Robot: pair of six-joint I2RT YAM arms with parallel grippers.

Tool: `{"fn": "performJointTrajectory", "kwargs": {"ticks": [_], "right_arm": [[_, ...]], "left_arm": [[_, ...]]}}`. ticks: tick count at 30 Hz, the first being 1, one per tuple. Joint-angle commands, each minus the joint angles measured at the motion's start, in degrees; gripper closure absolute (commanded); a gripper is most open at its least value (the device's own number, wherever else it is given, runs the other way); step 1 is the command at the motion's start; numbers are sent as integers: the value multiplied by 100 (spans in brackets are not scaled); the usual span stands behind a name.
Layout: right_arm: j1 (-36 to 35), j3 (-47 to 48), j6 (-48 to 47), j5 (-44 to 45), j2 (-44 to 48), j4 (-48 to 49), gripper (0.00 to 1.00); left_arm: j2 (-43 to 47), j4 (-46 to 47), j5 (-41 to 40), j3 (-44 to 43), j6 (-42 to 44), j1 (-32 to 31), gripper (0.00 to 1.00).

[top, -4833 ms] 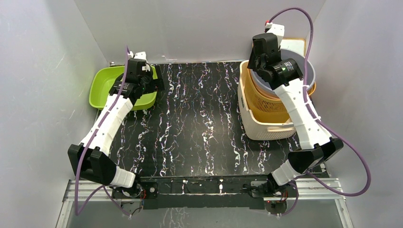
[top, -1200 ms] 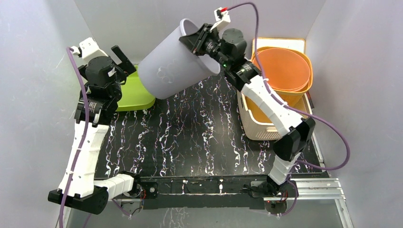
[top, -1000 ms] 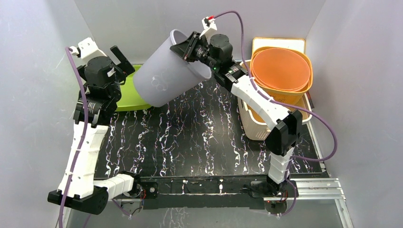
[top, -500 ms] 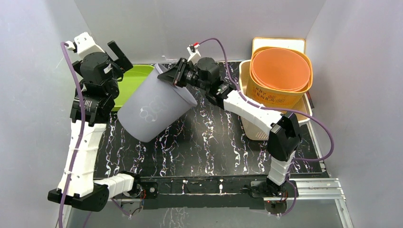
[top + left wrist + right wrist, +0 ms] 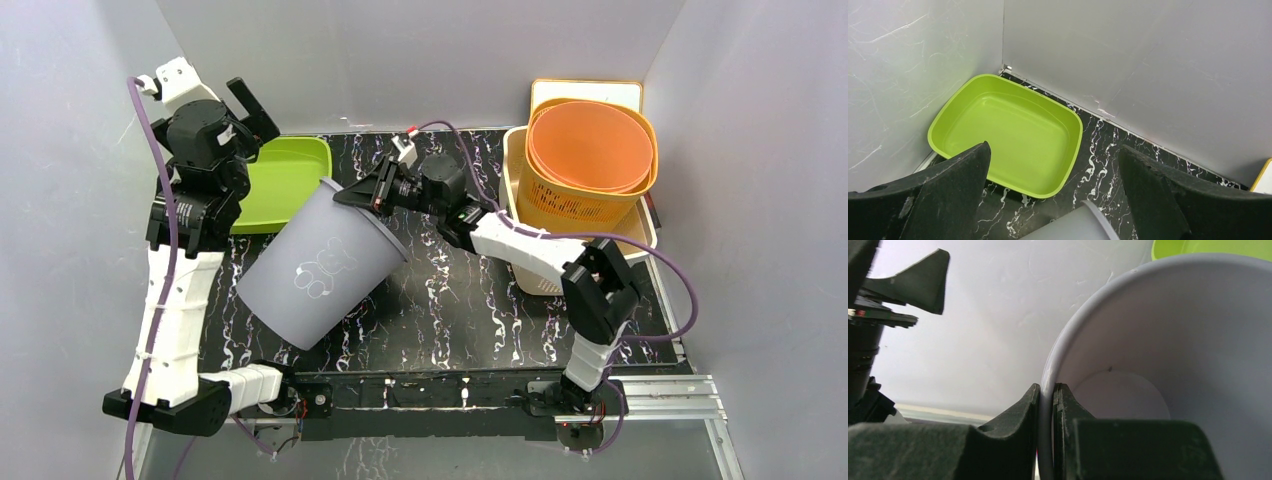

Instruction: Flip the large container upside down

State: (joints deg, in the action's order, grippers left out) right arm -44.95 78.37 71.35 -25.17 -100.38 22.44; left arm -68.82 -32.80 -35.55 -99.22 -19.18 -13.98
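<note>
Above the marbled table (image 5: pixel 450 300), the right claw (image 5: pixel 1046 392) pinches the rim of the grey container (image 5: pixel 320 265), which slants below it, seemingly mid-flip; next, roll the mouth downward.

The large container (image 5: pixel 320 265) is seen in pale grey with a faint white emblem, the tabletop (image 5: pixel 450 310) in black veined with white, the tray (image 5: pixel 285 175) in lime green, the tubs (image 5: pixel 590 145) in orange.

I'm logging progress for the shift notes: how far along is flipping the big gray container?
Done: the gray container is over the table, tipped roughly sideways. In hand: the right gripper pinches its rim; the left gripper is open and empty. Left: finish the turn and set it mouth down.
</note>
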Motion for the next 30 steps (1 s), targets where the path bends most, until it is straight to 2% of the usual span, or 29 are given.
{"fn": "performJointTrajectory", "kwargs": {"ticks": [1,4,10,20,22,30], "right_arm": [[17,-18,779,-675,-331,1360,100],[42,-146,907,-818,-515,1577,100],[459,-509,1901,-1339,-1096,2689,100],[1144,-718,2229,-1999,-1921,3093,100],[1308,-747,2087,-2095,-2003,2972,100],[2059,-349,877,-2276,-2399,1773,85]], "left_arm": [[8,-131,-64,-278,87,34,2],[-53,-229,-125,-409,142,31,2],[-244,-415,-243,-744,254,34,2],[-433,-411,-200,-917,313,31,2],[-462,-395,-190,-915,331,31,2],[-592,-347,-79,-810,321,24,2]]}}
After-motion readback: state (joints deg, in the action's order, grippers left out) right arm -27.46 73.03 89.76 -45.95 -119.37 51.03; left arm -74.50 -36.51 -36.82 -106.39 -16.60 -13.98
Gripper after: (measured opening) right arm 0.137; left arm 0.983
